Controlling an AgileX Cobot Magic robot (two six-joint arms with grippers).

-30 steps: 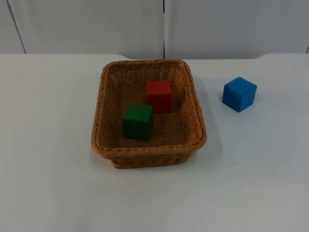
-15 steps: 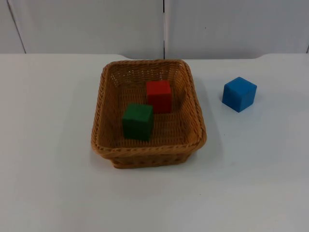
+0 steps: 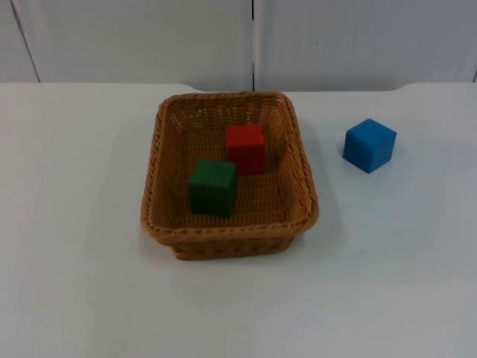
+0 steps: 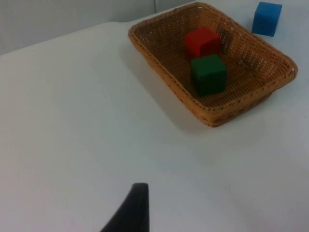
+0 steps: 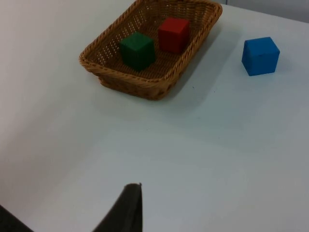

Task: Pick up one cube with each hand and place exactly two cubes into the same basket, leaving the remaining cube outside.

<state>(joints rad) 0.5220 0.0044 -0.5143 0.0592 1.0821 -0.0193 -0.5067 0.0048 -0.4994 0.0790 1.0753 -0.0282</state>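
Note:
A woven brown basket stands mid-table and holds two cubes. The red cube sits toward its far side, the green cube just in front and to the left of it. They also appear as red cube and green cube in the left wrist view, and as red cube and green cube in the right wrist view. A blue cube rests on the table right of the basket, apart from it. My left gripper and right gripper hang back over bare table, far from the basket.
The white table top ends at a grey partition wall behind the basket. Open table lies on both sides and in front of the basket.

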